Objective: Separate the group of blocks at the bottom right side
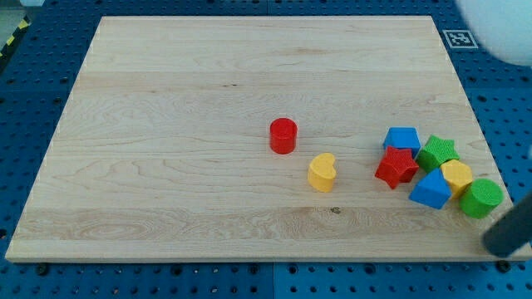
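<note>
A tight group of blocks lies at the board's bottom right: a blue block (pixel 401 139), a red star (pixel 396 167), a green star (pixel 437 152), a yellow block (pixel 455 175), a second blue block (pixel 430 190) and a green cylinder (pixel 480 198). They touch or nearly touch each other. My tip (pixel 497 244) is the lower end of a blurred dark rod at the view's lower right. It sits just inside the board's right edge, below and right of the green cylinder, and is apart from it.
A red cylinder (pixel 283 135) and a yellow heart (pixel 322 172) stand apart near the board's middle. The wooden board (pixel 166 166) lies on a blue perforated table. A blurred white shape (pixel 499 29) fills the top right corner, beside a black-and-white tag (pixel 460 38).
</note>
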Controlling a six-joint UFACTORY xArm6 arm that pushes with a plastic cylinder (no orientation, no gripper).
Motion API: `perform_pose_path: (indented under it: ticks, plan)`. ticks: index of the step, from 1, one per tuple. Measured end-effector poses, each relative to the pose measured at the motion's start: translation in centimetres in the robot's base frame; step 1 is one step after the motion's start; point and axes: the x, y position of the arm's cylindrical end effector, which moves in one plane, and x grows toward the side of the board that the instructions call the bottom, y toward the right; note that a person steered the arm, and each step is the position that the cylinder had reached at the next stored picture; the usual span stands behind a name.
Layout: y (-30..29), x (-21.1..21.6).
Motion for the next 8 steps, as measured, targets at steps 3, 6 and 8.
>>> perform_pose_path:
  ticks: [3,6,8]
  plan:
    - [-3.5,-4.3]
    - [-5.8,-7.4]
    - [-6.5,-8.3]
